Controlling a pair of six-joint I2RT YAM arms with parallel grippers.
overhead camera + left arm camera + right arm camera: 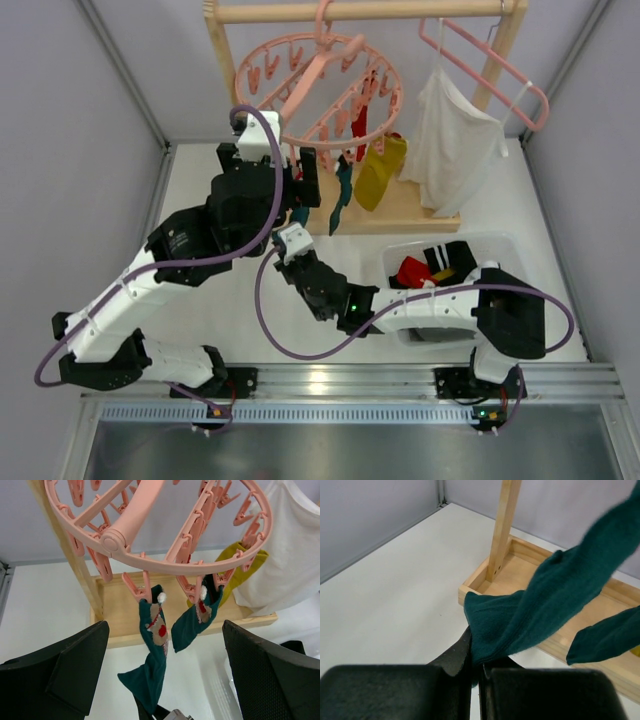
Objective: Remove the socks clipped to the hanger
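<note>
The round pink hanger hangs from the wooden rail. Two dark teal socks are clipped side by side under its ring. The left one stretches down to my right gripper, which is shut on its toe. The right one hangs free. A mustard sock and a red sock are clipped further round. My left gripper is open just below the ring, facing both teal socks, holding nothing.
A white cloth hangs on a plain pink loop hanger at the right. The wooden rack's base tray and post stand behind the socks. A clear bin holding loose socks sits by my right arm.
</note>
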